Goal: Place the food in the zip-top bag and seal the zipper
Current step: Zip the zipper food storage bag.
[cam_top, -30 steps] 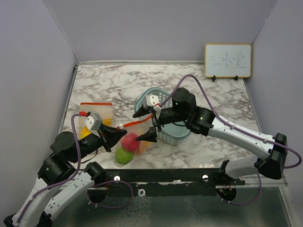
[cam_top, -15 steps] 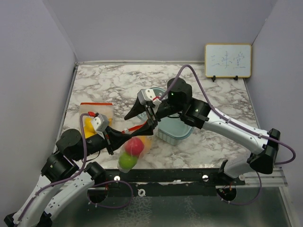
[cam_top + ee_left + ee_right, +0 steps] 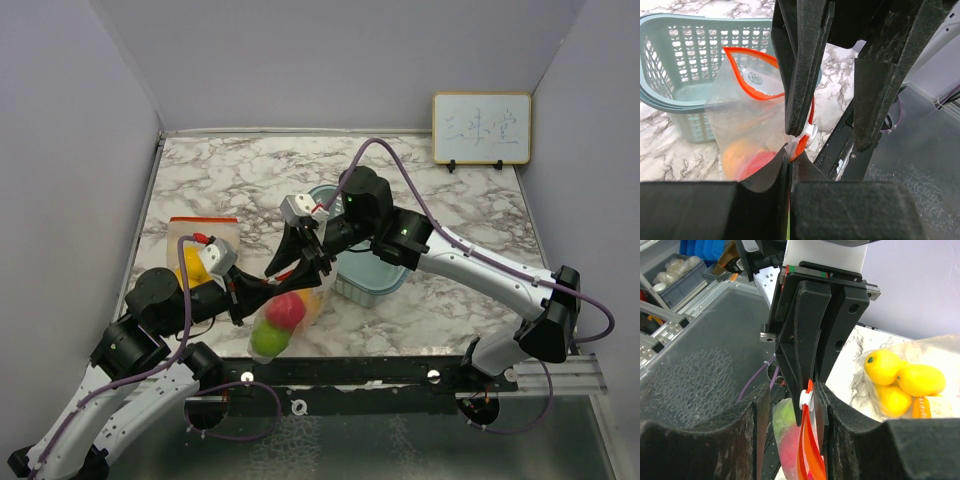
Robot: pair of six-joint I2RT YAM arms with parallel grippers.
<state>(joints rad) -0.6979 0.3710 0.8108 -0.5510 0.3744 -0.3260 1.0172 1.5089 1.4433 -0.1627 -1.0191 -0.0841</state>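
my left claw point(image 3: 789, 159) is clamped tight on the zipper point(image 3: 810, 460) at one end of the zip-top bag's point(image 3: 740, 120) mouth, pinching the orange-red strip just beside its white slider point(image 3: 805, 399). the bag hangs down from that grip over the front part of the marble surface point(image 3: 250, 170). inside it the red ball point(image 3: 285, 310) sits above the green one point(image 3: 266, 341), with a yellow-orange piece point(image 3: 737, 155) beside the red.

away from my grip the strip parts into a loop — the mouth is open there.

my right claw point(image 3: 794, 392) meets the same spot from the opposite side. its fingers are apart, straddling the strip and slider with space between them — not closed on either. its tips are just beside my left claw's tips.

the teal basket point(image 3: 685, 35) stands just behind the bag, partly under my right arm. off to my left a second clear bag point(image 3: 205, 232) lies on the surface, holding yellow lemons point(image 3: 882, 366).
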